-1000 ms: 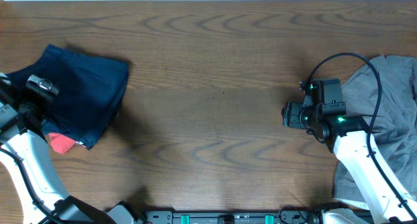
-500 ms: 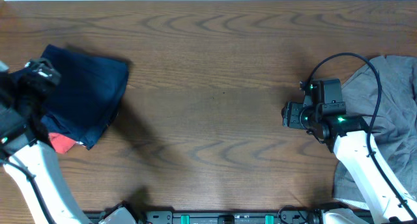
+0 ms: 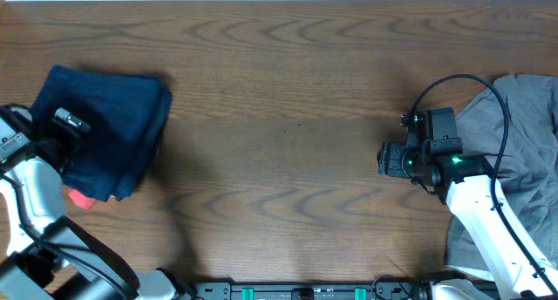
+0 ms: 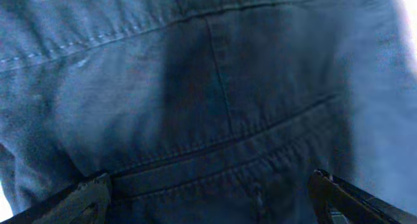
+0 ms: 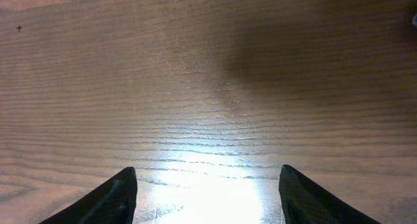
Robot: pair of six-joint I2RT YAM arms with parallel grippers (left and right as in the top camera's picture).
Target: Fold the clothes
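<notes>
We see the navy shorts (image 3: 113,117) lying in a folded heap at the left of the overhead frame on the worktop (image 3: 288,99), with a coral-red piece (image 3: 80,198) peeking out at their lower left edge. Our left hand (image 4: 212,198) sits right over the shorts with its fingers spread wide, gripping nothing, and stitched seams fill its wrist view. Our right hand (image 5: 207,198) is open too, empty above bare wood at the right of the overhead frame, just beside the crumpled grey garment (image 3: 523,134) that runs along the right edge.
</notes>
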